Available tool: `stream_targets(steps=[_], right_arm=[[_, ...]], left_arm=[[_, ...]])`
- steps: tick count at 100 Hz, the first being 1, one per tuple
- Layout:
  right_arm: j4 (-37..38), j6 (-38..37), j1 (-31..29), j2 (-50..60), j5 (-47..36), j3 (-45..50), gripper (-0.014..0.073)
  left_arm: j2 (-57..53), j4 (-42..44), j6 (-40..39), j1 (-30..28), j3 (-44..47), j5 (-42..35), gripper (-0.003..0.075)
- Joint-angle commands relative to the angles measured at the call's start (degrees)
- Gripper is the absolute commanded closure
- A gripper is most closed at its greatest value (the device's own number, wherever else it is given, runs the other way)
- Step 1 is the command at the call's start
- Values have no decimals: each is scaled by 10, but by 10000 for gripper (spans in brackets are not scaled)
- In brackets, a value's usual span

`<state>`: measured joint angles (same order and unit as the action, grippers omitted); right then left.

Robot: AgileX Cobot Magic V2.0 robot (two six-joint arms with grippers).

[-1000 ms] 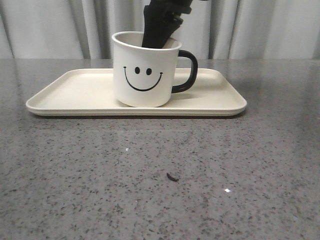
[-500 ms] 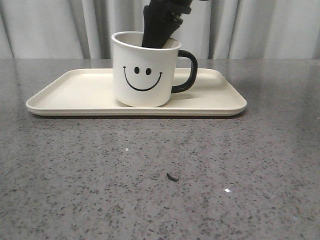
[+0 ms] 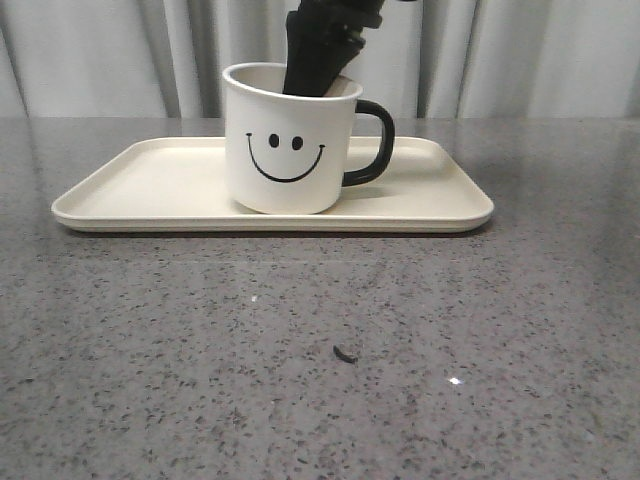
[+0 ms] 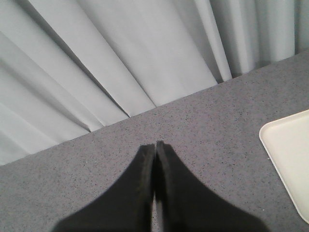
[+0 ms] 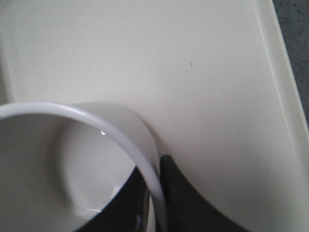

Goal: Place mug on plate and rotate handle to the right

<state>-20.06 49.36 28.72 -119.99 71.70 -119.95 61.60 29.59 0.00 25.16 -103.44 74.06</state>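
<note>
The cream mug [image 3: 290,140] with the smiley face stands upright on the cream plate [image 3: 150,185], near its middle. Its black handle [image 3: 375,143] points to the right. My right gripper [image 3: 318,75] comes down from above at the mug's back rim. In the right wrist view the right gripper [image 5: 157,193] is shut on the mug's wall [image 5: 120,140], one finger inside and one outside, over the plate [image 5: 193,72]. My left gripper [image 4: 155,145] is shut and empty above bare table, with a corner of the plate [image 4: 289,154] off to one side.
The grey speckled table [image 3: 500,330] stretches in front of the plate. A small dark scrap [image 3: 345,353] lies on it near the front. A pale curtain [image 3: 100,60] hangs behind the table's far edge.
</note>
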Motion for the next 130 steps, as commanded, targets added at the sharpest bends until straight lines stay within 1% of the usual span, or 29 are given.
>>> stream_targets(steps=[1,9,13,21,30,82,110,130], right_arm=[[-17,5,1,35,49,-11,522],[-18,5,1,35,49,-11,515],[-18,5,1,35,49,-13,495],[-18,5,1,35,49,-15,423],[-18,5,1,37,49,-15,381],[-26,5,1,39,49,-29,377],[-89,5,1,61,49,-87,375],[-93,-4,-2,108,49,-109,375]], left_arm=[[-6,10,-3,3,-9,-18,739],[-6,10,-3,3,-9,-18,739],[-6,10,-3,3,-9,-18,739],[-6,10,-3,3,-9,-18,739],[-6,10,-3,3,-9,-18,739],[-6,8,-3,3,-9,-18,739],[-6,8,-3,3,-9,-18,739],[-6,7,-3,3,-9,-18,739]])
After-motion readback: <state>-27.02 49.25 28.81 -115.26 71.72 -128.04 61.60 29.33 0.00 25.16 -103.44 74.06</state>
